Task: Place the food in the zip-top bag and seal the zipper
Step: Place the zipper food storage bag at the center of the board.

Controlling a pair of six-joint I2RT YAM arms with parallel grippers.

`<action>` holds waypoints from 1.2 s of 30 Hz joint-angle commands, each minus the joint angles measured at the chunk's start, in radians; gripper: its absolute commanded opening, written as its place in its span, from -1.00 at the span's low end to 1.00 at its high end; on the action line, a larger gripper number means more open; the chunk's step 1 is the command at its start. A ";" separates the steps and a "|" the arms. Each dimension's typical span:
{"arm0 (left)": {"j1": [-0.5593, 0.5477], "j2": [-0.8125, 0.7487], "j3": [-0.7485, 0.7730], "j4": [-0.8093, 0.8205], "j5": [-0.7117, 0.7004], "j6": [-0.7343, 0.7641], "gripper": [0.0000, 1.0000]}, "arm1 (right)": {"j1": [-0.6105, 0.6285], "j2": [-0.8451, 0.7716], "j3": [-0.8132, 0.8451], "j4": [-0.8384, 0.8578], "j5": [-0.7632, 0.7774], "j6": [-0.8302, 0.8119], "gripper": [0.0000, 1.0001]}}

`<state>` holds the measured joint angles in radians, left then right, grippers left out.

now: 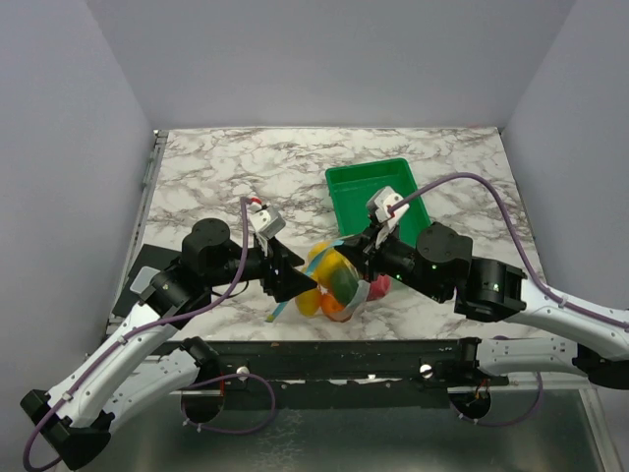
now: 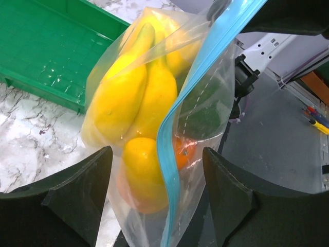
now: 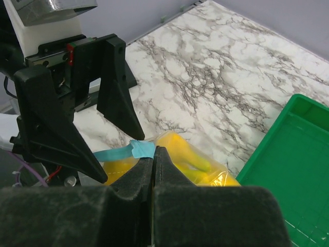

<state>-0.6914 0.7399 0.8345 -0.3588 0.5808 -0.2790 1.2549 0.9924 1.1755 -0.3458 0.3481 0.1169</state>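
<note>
The clear zip-top bag [image 1: 334,280] hangs between both grippers near the table's front, with the food inside. In the left wrist view I see a yellow banana [image 2: 123,87], a yellow round fruit [image 2: 141,170], an orange piece [image 2: 183,154] and a dark green piece [image 2: 205,116] through the plastic. The light blue zipper [image 2: 190,103] runs diagonally along the bag's edge. My left gripper [image 2: 157,152] is open, its fingers standing either side of the bag and not touching the strip. My right gripper [image 3: 154,152] is shut on the bag's blue zipper corner [image 3: 139,149].
A green tray [image 1: 339,177] sits on the marble table behind the bag, right of centre. It shows in the left wrist view as the tray [image 2: 46,51] at upper left, and as the tray [image 3: 298,170] at the right of the right wrist view. The table's front edge lies just below the bag.
</note>
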 commanded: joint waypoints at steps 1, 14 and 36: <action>-0.003 0.000 -0.010 0.051 0.060 0.015 0.38 | 0.000 0.015 0.045 0.039 -0.038 0.018 -0.99; -0.003 0.027 -0.021 0.069 0.094 0.023 -0.74 | 0.000 0.038 0.050 0.051 -0.033 0.026 -0.99; -0.003 -0.073 0.010 0.080 -0.089 0.015 -1.00 | 0.000 0.039 0.026 0.018 0.111 0.048 -0.99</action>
<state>-0.6914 0.6903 0.8223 -0.3077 0.5816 -0.2649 1.2549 1.0363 1.1770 -0.3458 0.3992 0.1417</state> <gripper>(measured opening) 0.006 0.011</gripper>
